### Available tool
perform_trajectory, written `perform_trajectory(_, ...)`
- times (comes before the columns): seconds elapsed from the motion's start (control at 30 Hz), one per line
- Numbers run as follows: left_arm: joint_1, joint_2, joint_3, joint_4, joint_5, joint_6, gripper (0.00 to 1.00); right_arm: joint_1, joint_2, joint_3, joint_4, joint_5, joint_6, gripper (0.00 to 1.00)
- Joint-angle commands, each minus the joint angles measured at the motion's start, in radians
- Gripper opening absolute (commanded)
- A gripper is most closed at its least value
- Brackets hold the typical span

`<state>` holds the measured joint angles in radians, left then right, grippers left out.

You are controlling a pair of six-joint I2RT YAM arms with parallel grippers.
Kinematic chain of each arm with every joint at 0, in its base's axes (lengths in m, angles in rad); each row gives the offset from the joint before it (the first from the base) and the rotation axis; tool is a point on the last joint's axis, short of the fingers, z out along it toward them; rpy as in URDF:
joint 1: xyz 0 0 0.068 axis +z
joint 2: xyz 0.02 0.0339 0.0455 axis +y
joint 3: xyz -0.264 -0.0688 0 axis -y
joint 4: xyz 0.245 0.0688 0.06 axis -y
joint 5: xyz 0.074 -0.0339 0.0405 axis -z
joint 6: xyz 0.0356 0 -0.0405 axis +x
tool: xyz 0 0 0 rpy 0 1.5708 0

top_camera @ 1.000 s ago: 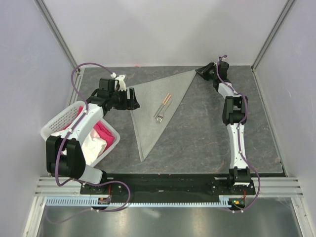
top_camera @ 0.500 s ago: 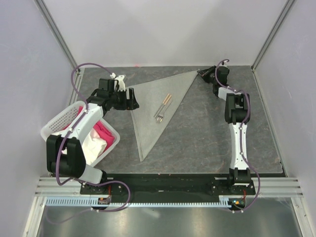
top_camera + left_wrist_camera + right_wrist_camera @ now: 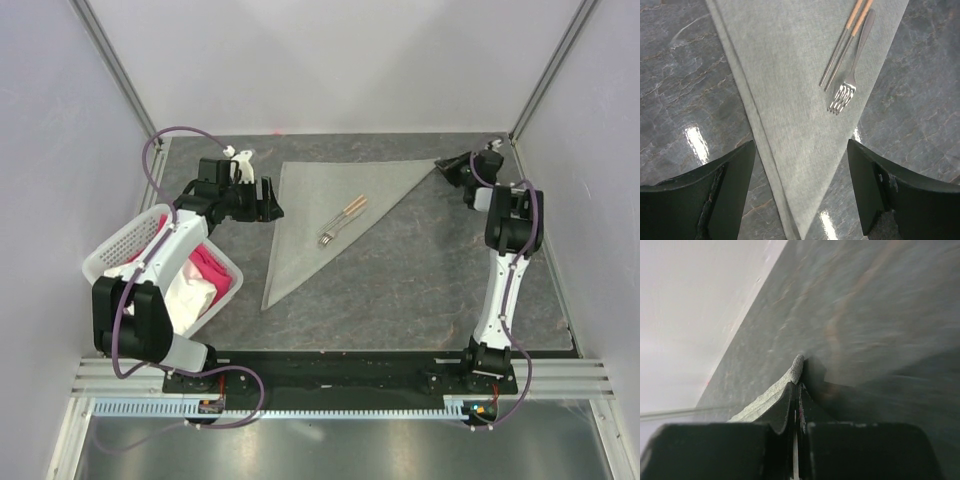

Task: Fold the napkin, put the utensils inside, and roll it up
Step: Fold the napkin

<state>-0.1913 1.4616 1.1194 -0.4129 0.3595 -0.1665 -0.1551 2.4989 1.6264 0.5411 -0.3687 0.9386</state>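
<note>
Setup check: the napkin (image 3: pixel 325 200) is lying on the dark stone-patterned table (image 3: pixel 420 290), folded into a long triangle, with one corner pointing toward the arm bases and the other two along the far side. The utensils (image 3: pixel 342 221) are resting on the cloth near its middle: a fork (image 3: pixel 852 75) and a pair of wood-handled chopsticks (image 3: pixel 846 42), all lying side by side and touching the fabric. The right gripper (image 3: pixel 449 169) is sitting at the far right corner of the napkin. In its wrist view the fingers are pressed fully together, pinching the cloth's tip, which is sticking up just past them. The left gripper (image 3: pixel 266 199) is hanging just beside the napkin's left edge with its jaws spread wide. It is gripping nothing, and it is not touching the table. To the left, a white basket (image 3: pixel 120 240) is holding a pink cloth (image 3: pixel 212 266) and a white cloth (image 3: pixel 192 296).
</note>
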Motion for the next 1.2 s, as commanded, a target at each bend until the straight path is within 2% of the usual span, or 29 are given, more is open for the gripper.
perform_trajectory(0.0,0.004,-0.058,-0.001,0.04,0.055,-0.024,0.82,-0.093,-0.118,-0.098,0.002,0.007,-0.092,0.0)
perform_trajectory(0.2,0.004,-0.098,-0.026,0.055,0.084,-0.033,0.82,-0.149,-0.218,-0.184,-0.016,-0.019,-0.147,0.0)
perform_trajectory(0.47,0.003,-0.136,-0.032,0.065,0.102,-0.039,0.81,-0.13,-0.374,-0.279,-0.02,-0.079,-0.199,0.0)
perform_trajectory(0.67,0.003,-0.147,-0.033,0.065,0.088,-0.03,0.82,-0.034,-0.48,-0.378,-0.018,-0.104,-0.225,0.0)
perform_trajectory(0.9,0.003,-0.15,-0.036,0.066,0.09,-0.03,0.81,0.142,-0.569,-0.535,0.008,-0.099,-0.231,0.0)
perform_trajectory(1.17,0.003,-0.161,-0.035,0.066,0.096,-0.033,0.81,0.275,-0.63,-0.654,0.097,-0.099,-0.159,0.0)
